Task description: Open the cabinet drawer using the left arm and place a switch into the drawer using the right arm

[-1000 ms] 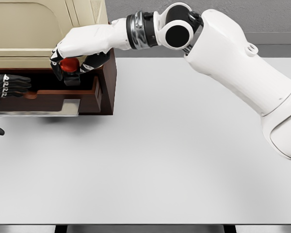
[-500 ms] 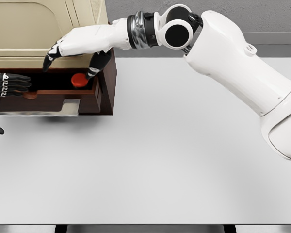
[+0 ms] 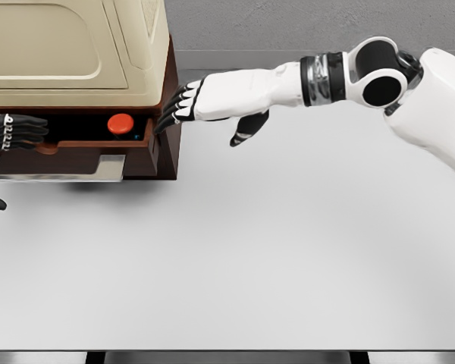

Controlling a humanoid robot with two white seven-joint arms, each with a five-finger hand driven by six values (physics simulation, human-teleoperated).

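Cabinet [image 3: 76,45] sits at the desk's [image 3: 288,250] far left corner — cream top, dark brown lower body. Its drawer [image 3: 76,155] stands pulled out toward the near edge, with a pale metallic front panel low on the left.

Switch [image 3: 120,123] — a red round button on a dark base — lies inside the open drawer, near the drawer's right wall, free of both hands.

Right hand [image 3: 212,102] hangs above the desk just right of the cabinet's right side. Fingers [image 3: 174,110] spread and extended, pointing left, the dark tips at or very close to the cabinet's edge; cannot tell whether they touch it. Thumb [image 3: 246,130] hangs down, apart from the fingers. It holds nothing. The white forearm runs right to a black-and-white joint near the far right edge of the desk.

Left hand [image 3: 11,133] shows only partly at the picture's left border, level with the drawer opening. Dark fingers lie stacked close together, pointing right, against the drawer's brown handle piece [image 3: 49,148]; whether they clasp it is not clear from this view. One more dark fingertip shows lower down at the left border.

Rest of the desk is a plain pale surface
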